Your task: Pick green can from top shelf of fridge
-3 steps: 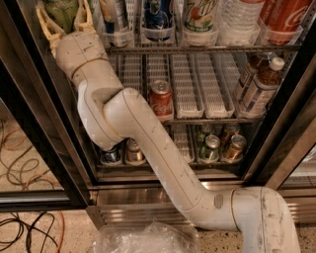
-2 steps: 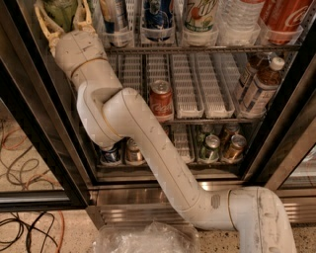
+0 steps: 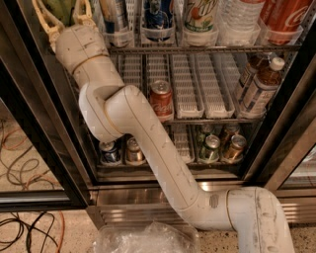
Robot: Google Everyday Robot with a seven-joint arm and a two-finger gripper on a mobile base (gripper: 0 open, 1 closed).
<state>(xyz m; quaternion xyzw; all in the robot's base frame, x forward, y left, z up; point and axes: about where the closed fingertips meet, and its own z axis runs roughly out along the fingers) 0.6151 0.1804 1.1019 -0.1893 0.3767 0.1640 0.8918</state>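
Note:
The green can [image 3: 61,9], olive with dark line art, shows at the top left edge of the camera view, its top cut off by the frame. My gripper [image 3: 62,14] is shut on it, one cream finger on each side, with the white wrist just below. The can sits left of the lanes on the top shelf [image 3: 197,49] of the fridge [image 3: 148,195], in front of the left black door frame. My arm rises from the bottom right across the open fridge.
The top shelf holds several cans and bottles in plastic cups, including a red cola can [image 3: 284,17]. A red can [image 3: 161,99] and two tea bottles [image 3: 260,84] stand on the middle rack. Cans sit on the lowest rack. Cables [image 3: 24,163] lie on the floor at left.
The gripper and wrist have shifted slightly upward with the green can still between the fingers. The shelf items have not moved.

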